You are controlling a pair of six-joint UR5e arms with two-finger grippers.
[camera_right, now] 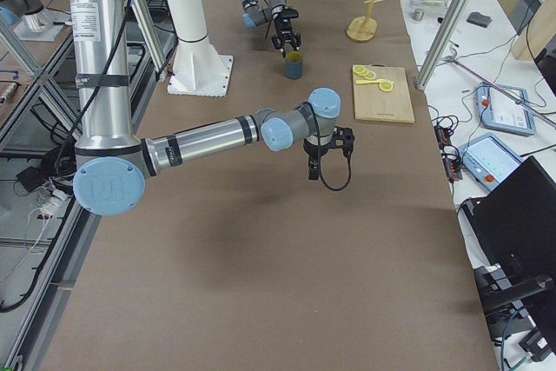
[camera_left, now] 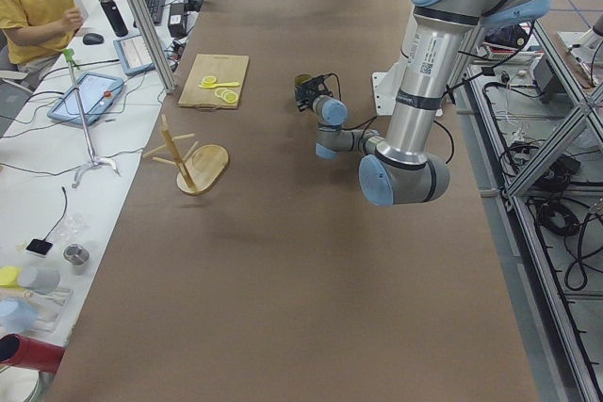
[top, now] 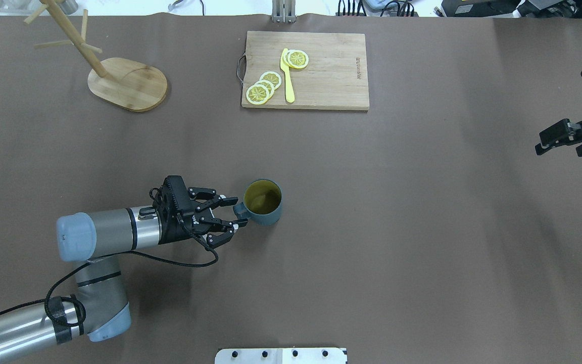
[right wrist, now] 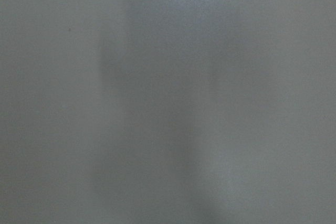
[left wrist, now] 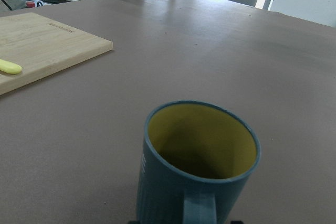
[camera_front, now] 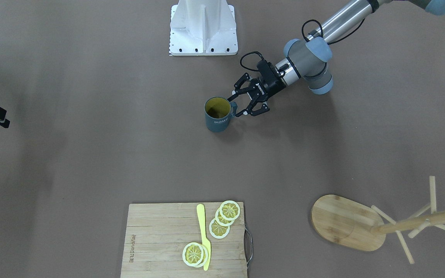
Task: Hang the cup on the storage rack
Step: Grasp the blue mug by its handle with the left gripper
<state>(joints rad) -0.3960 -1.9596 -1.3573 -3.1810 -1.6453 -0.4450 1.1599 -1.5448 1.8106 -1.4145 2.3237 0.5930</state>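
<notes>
The cup (top: 263,203) stood upright on the table (top: 372,227), mouth up, on the robot's side of the middle. Its loop handle (top: 240,209) was turned toward your left arm. By its look it was rigid glazed ware, so you had to expect some weight for its size. You also had to expect a smooth skin that could slip under a light pinch, and a rim that could chip against wood. The handle was the sound place to take hold, pinched across its strap so that the loop's opening stayed free for a peg.

Your left gripper (top: 234,216) slanted down at the handle, its fingers spread with the handle between them and not closed on it. The left wrist view showed the handle centred at its lower edge. Whether a pad touched the handle could not be told.

The storage rack (top: 134,86) stood upright on its oval base, pegs bare, well apart from the cup toward the table's far corner on the robot's left. The cutting board (top: 331,76) lay at the far edge, carrying lemon slices (top: 265,86) and a yellow knife (top: 288,81).

Your right gripper (top: 556,139) hung over the table's right half, well apart from the cup. It was open, though how far could not be told, and the right wrist view gave only blurred grey
</notes>
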